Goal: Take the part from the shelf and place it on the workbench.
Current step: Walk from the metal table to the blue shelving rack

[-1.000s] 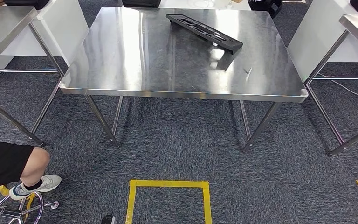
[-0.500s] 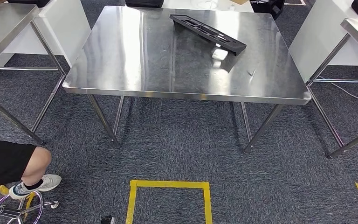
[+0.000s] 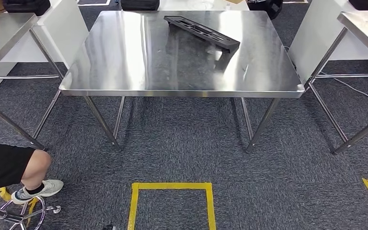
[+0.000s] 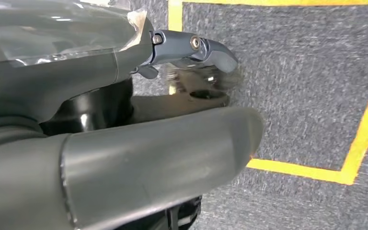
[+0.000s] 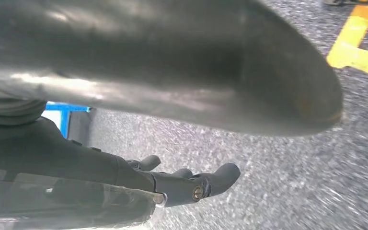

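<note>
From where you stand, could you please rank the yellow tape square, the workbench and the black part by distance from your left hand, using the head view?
The left hand hangs over the carpet.
1. yellow tape square, on the floor just ahead.
2. workbench, beyond it.
3. black part, towards the workbench's far side.

**Where the three cameras look**

The steel table and the grey carpet before it are seen from high up by the head view, which faces forward and down from some way off. The yellow tape square is seen near the lower edge. The carpet is seen from very near by both wrist views, past the left hand and the right hand. Yellow tape and carpet are shared with the head view.
</note>
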Action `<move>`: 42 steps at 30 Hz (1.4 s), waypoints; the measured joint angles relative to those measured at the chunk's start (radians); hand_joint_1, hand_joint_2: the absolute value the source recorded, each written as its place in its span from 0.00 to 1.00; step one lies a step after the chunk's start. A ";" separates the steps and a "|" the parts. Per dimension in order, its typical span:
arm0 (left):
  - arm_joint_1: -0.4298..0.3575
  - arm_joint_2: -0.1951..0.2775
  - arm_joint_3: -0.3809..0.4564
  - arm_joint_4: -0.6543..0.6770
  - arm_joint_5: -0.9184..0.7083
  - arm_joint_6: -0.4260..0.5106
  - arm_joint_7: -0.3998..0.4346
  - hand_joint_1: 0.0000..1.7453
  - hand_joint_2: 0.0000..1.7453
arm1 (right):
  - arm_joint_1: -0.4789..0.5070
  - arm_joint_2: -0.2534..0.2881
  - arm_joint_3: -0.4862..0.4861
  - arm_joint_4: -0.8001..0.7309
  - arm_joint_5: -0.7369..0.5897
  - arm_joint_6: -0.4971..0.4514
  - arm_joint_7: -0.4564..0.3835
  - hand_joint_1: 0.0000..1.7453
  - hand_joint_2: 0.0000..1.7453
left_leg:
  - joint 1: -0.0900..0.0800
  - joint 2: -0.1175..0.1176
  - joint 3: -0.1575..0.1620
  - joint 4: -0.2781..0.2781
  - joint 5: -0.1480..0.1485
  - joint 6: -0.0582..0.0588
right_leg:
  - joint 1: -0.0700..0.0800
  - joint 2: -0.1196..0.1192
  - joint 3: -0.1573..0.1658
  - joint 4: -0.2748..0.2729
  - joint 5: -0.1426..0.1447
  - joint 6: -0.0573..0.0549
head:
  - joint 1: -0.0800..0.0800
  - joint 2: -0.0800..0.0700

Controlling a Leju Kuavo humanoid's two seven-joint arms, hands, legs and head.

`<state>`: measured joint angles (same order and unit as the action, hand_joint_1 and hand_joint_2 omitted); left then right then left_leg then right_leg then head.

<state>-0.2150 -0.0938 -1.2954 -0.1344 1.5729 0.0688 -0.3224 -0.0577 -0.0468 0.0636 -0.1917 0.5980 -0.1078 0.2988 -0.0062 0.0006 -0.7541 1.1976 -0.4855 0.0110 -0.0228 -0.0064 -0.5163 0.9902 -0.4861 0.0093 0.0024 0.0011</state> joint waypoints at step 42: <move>0.014 0.032 0.004 0.005 0.000 -0.027 -0.014 0.00 0.00 | -0.011 0.014 -0.008 0.008 0.031 0.006 -0.015 0.00 0.00 | 0.014 -0.008 0.228 -0.198 -0.011 0.019 | -0.005 0.002 -0.054 0.007 0.042 0.055 | -0.001 0.000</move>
<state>-0.2013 -0.0620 -1.2911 -0.1289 1.5732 0.0416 -0.3363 -0.0682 -0.0328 0.0557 -0.1835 0.6289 -0.1016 0.2838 0.0074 -0.0073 -0.5265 0.9992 -0.4960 0.0300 -0.0278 -0.0045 -0.5702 0.9968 -0.4444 0.0645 0.0012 0.0011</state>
